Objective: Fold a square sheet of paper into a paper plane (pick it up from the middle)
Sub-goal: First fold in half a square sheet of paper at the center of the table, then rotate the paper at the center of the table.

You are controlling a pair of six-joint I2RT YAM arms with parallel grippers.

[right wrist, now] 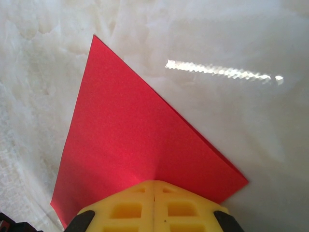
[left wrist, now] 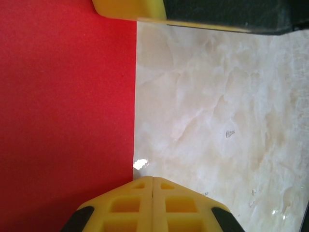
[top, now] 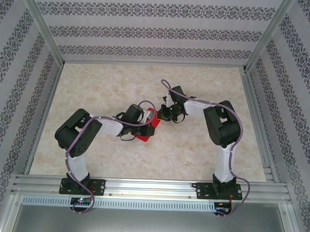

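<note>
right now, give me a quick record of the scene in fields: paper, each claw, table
paper: red sheet, mid-table between the two arms
left claw: shut, tip at the sheet's straight edge; cannot tell if it grips
right claw: shut on the sheet's edge, a small crease rising from its tip
table: pale marble-look top
</note>
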